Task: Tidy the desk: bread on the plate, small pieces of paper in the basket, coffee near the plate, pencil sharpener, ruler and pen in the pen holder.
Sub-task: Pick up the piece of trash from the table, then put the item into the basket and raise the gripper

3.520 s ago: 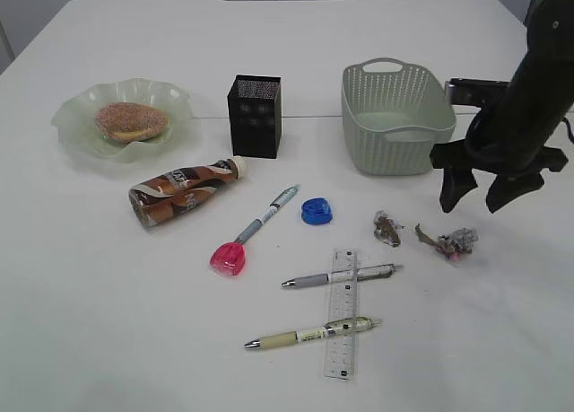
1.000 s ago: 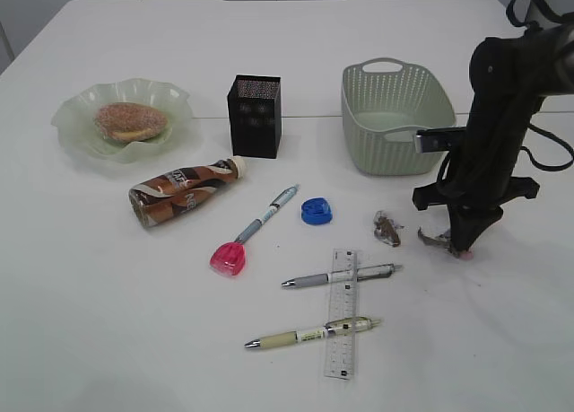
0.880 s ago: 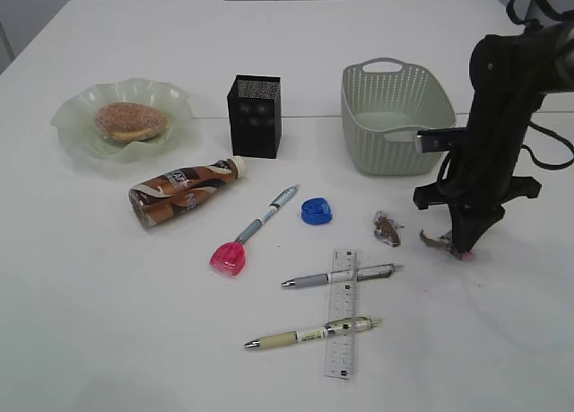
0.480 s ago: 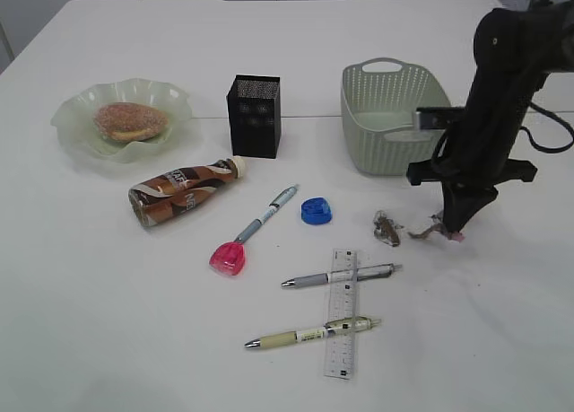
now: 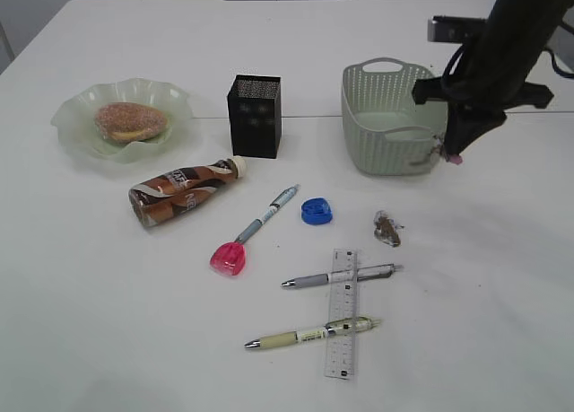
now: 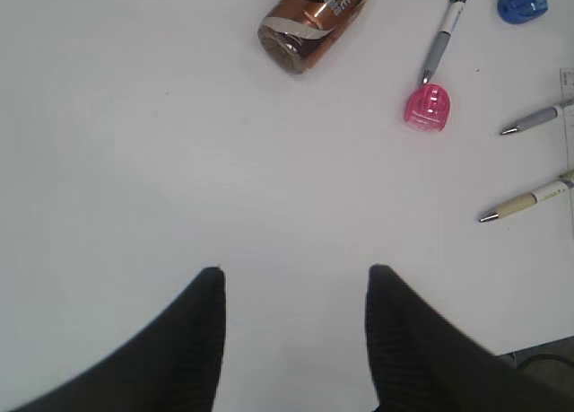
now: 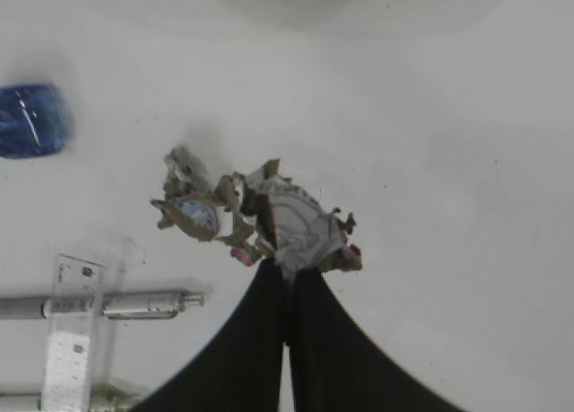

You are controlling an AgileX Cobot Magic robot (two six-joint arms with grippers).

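My right gripper (image 5: 453,153) is shut on a crumpled piece of paper (image 5: 438,148) and holds it in the air at the front right corner of the green basket (image 5: 387,118). The right wrist view shows the paper (image 7: 300,223) pinched at my fingertips (image 7: 289,267). A second paper piece (image 5: 387,229) lies on the table. My left gripper (image 6: 296,273) is open and empty over bare table. The bread (image 5: 131,121) is on the green plate (image 5: 76,107). The coffee bottle (image 5: 184,190) lies on its side. The black pen holder (image 5: 255,116) stands upright.
A pink sharpener (image 5: 229,258), a blue sharpener (image 5: 316,211) and a blue-grey pen (image 5: 267,214) lie mid-table. A clear ruler (image 5: 342,313) lies on top of two pens (image 5: 341,275) (image 5: 310,334). The left arm does not show in the exterior view.
My right gripper came down on the right-hand paper piece, shut on it, and has lifted it up and back toward the basket. The left arm's side is unchanged.
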